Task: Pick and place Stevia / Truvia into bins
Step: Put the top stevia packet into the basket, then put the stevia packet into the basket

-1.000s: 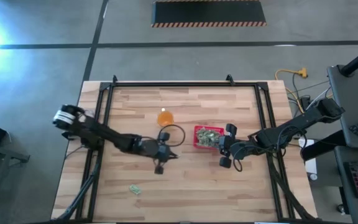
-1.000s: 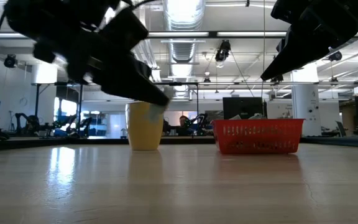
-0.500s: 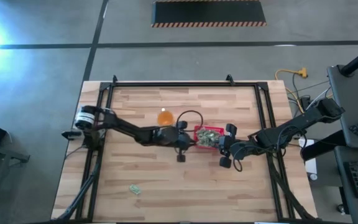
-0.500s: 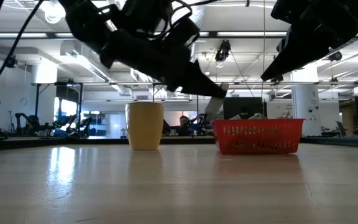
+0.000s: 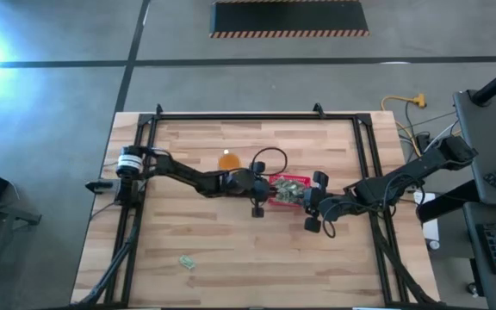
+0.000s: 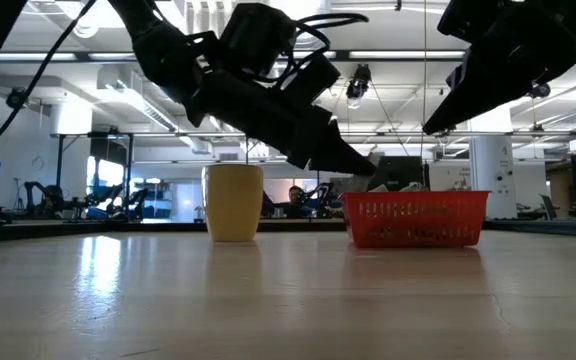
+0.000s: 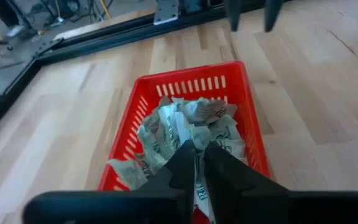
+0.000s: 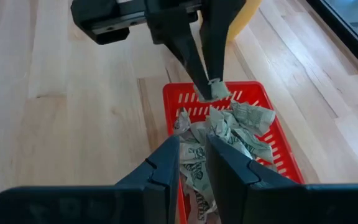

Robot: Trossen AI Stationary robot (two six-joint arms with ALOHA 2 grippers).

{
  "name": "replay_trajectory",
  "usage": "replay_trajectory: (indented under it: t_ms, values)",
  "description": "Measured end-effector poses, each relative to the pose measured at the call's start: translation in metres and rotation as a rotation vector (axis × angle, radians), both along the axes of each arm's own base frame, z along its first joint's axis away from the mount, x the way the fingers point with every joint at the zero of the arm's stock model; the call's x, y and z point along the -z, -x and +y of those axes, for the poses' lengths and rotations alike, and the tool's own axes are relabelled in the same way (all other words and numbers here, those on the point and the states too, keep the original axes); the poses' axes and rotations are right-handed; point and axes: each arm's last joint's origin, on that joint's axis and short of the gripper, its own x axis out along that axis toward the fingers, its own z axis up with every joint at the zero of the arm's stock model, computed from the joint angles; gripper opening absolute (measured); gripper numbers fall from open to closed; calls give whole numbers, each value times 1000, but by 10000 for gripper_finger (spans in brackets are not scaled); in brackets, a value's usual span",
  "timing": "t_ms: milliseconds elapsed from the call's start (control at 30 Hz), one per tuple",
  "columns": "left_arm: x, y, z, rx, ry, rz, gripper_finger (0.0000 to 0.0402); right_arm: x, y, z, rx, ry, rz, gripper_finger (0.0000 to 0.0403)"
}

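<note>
Releasing step | left gripper (image 8: 211, 92) is held over red basket (image 7: 248, 129), jaws pinching one packet (image 8: 217, 88) | opening only above the pile is advised | right gripper (image 8: 193, 149) waits beside, jaws slightly apart, empty.

The desk (image 5: 231, 250) is pale wood planks, smooth with a soft sheen. The basket (image 7: 241, 93) is shiny red plastic with latticed walls. The packets (image 8: 229, 134) are crinkly matt paper. The cup (image 6: 233, 202) looks like translucent plastic. The left pincer (image 8: 207, 93) is matt black, probably plastic, and the desk frame (image 5: 149, 138) is black metal.
</note>
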Motion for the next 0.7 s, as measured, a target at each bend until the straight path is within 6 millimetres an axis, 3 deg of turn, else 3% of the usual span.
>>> replay_trajectory:
  t_ms: [400,700]
  values:
    - [-8,6,-5,24,-16,36,163,3,1,-1,1,4,8,68]
    - [-21,46,-32,64,28,348,175,3,1,-1,0,9,10,68]
